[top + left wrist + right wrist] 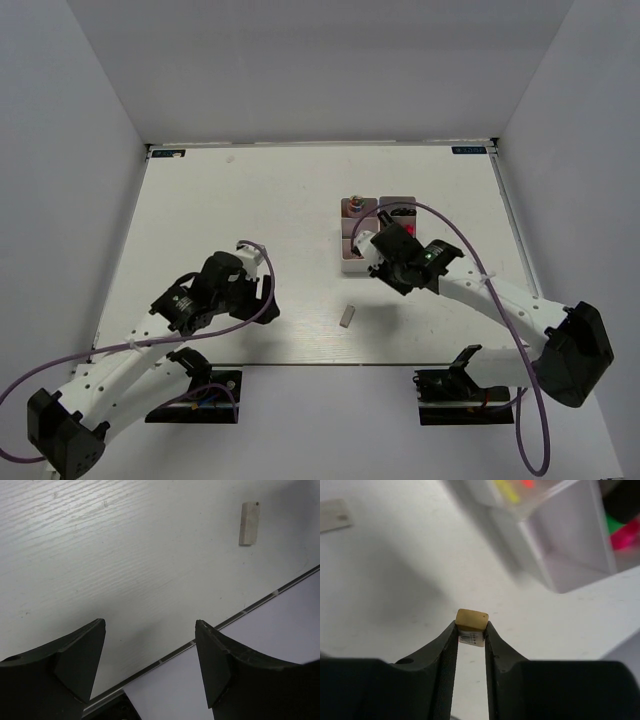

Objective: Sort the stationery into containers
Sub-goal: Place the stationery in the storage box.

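Right gripper (471, 636) pinches the tan eraser block (472, 618) — jaws narrow, apparently above the table (395, 580); left gripper (150, 645) gapes wide — empty.

Tan eraser block (472, 619), white bins (577, 555)

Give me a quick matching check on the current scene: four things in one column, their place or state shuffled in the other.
Things:
1. left gripper
2. tan eraser
3. cream stick
4. bin block

Place or state:
A. lies loose on the table
B. holds brightly coloured items
C. open, nothing between its fingers
D. pinched in the right gripper

Pairs: 1-C, 2-D, 3-A, 4-B
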